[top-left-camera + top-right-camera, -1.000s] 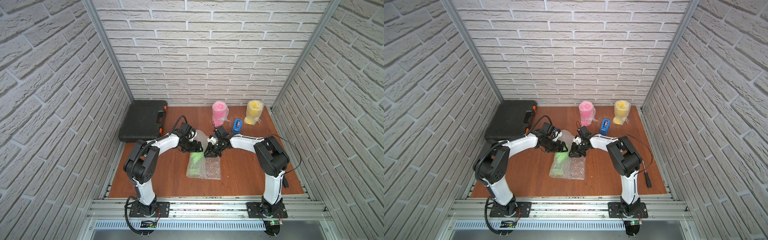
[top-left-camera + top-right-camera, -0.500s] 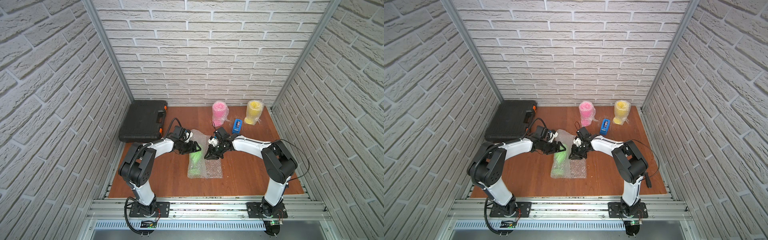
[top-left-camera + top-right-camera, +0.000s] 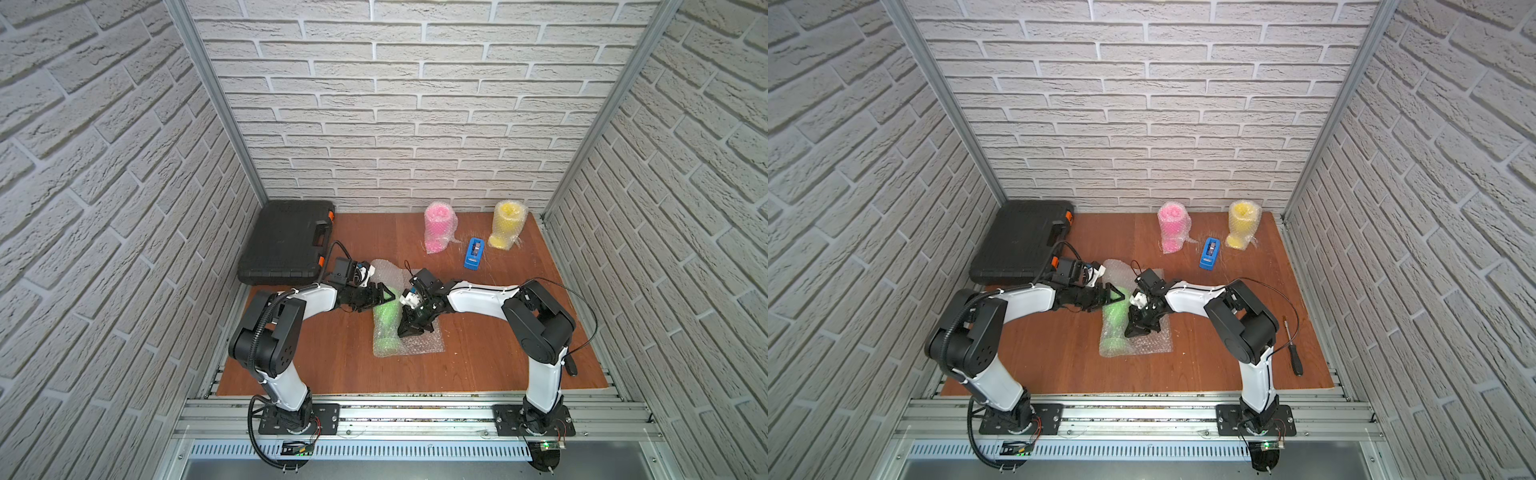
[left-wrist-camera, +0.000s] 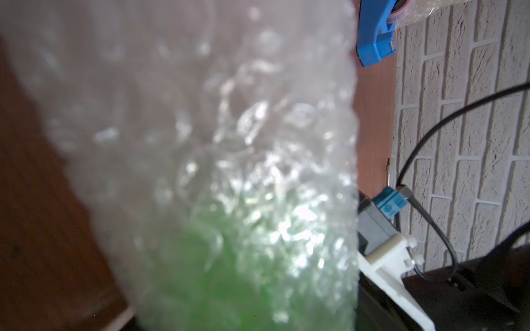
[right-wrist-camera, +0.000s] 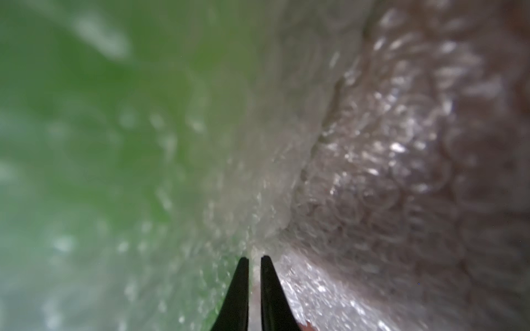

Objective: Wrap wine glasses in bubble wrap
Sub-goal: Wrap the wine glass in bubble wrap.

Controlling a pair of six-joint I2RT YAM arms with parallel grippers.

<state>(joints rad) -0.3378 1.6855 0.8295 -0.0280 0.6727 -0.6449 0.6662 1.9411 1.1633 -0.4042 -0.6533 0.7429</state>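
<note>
A neon green wine glass (image 3: 386, 322) (image 3: 1115, 320) lies on its side mid-table, half rolled in a clear sheet of bubble wrap (image 3: 424, 345) (image 3: 1152, 345). My left gripper (image 3: 384, 297) (image 3: 1113, 297) reaches in from the left, jaws wide over the wrapped bowl end. Its wrist view shows mostly blurred bubble wrap (image 4: 200, 114) over green (image 4: 206, 286), no fingers. My right gripper (image 3: 409, 330) (image 3: 1138, 330) (image 5: 254, 258) is shut on a fold of bubble wrap (image 5: 387, 172) beside the green glass (image 5: 86, 143). Pink (image 3: 438, 226) and yellow (image 3: 506, 224) wine glasses stand wrapped at the back.
A blue tape dispenser (image 3: 473, 253) (image 3: 1209, 253) (image 4: 375, 37) sits between the two wrapped glasses. A black case (image 3: 286, 243) fills the back left corner. A screwdriver (image 3: 1293, 353) lies by the right arm's base. Brick walls close in three sides.
My right gripper slid toward the front along the green glass's right side and closed on the wrap. The left gripper barely shifted. The wrap has rolled a little further over the glass.
</note>
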